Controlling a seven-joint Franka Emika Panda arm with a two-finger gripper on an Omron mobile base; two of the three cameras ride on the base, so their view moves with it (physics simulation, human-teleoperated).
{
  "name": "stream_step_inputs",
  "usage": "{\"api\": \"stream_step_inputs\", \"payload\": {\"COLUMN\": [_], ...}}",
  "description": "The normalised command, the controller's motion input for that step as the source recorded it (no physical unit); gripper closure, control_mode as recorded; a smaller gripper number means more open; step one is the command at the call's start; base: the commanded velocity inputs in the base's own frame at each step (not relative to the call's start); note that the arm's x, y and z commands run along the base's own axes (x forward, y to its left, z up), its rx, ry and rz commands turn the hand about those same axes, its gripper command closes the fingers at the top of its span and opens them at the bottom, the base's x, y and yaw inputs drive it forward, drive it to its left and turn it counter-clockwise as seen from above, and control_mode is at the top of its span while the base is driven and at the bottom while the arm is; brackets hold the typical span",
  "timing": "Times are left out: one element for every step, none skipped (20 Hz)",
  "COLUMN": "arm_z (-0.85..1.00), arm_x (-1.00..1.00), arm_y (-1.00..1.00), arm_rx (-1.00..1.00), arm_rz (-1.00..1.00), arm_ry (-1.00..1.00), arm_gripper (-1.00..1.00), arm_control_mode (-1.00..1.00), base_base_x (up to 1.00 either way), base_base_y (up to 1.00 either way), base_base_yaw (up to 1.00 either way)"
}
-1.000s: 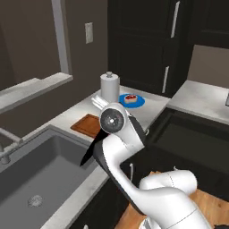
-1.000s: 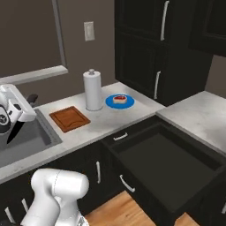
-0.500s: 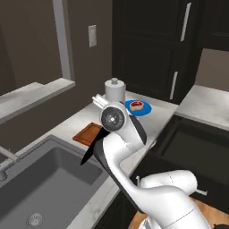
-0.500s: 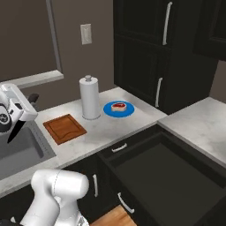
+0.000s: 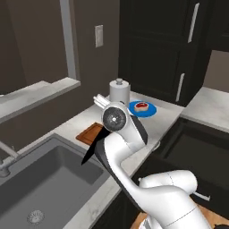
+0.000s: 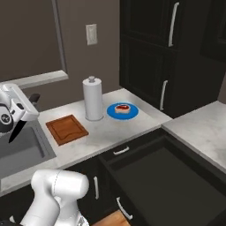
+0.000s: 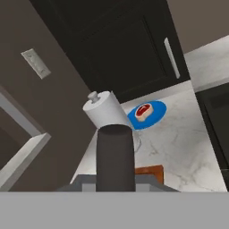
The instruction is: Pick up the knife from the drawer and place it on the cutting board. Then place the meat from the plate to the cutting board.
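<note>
My gripper (image 6: 22,115) is shut on the black knife (image 5: 91,152), held in the air above the sink, blade pointing down. In the hand view the knife's dark handle (image 7: 115,157) stands up in the foreground. The reddish-brown cutting board (image 6: 67,129) (image 5: 91,131) lies on the counter to the right of the sink, and a corner of the board (image 7: 150,172) peeks out to the right of the handle. Farther along, the blue plate (image 6: 130,114) (image 5: 151,108) (image 7: 157,112) carries the red meat (image 6: 122,107) (image 5: 142,106) (image 7: 143,111). The wide black drawer (image 6: 172,176) (image 5: 197,141) stands open.
A white paper towel roll (image 6: 92,99) (image 5: 119,92) (image 7: 105,114) stands between board and plate. The grey sink (image 5: 49,179) lies below the knife. Tall black cabinets (image 6: 167,53) close off the back right. A pale counter (image 6: 198,128) flanks the open drawer.
Both base views have shifted, so the base has driven; the board, roll and plate now sit lower in both views. The arm keeps the same pose with the knife in its grip.
</note>
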Motion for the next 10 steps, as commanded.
{"api": "stream_step_inputs", "payload": {"arm_z": [0.0,0.0,0.0,0.0,0.0,0.0,0.0,0.0,0.0,0.0], "arm_x": [0.0,0.0,0.0,0.0,0.0,0.0,0.0,0.0,0.0,0.0], "arm_y": [0.0,0.0,0.0,0.0,0.0,0.0,0.0,0.0,0.0,0.0], "arm_rx": [0.0,0.0,0.0,0.0,0.0,0.0,0.0,0.0,0.0,0.0], "arm_rz": [0.0,0.0,0.0,0.0,0.0,0.0,0.0,0.0,0.0,0.0], "arm_ry": [0.0,0.0,0.0,0.0,0.0,0.0,0.0,0.0,0.0,0.0], "arm_gripper": [1.0,1.0,1.0,1.0,1.0,1.0,1.0,1.0,1.0,1.0], "arm_control_mode": [1.0,1.0,1.0,1.0,1.0,1.0,1.0,1.0,1.0,1.0], "base_base_x": [0.61,0.6,0.62,0.66,0.7,0.68,0.56,0.41,0.03,0.0], "base_base_y": [-0.36,-0.37,-0.4,-0.42,-0.45,-0.46,-0.45,-0.4,-0.14,-0.04], "base_base_yaw": [0.13,0.13,0.14,0.15,0.16,0.16,0.16,0.15,0.07,0.02]}}
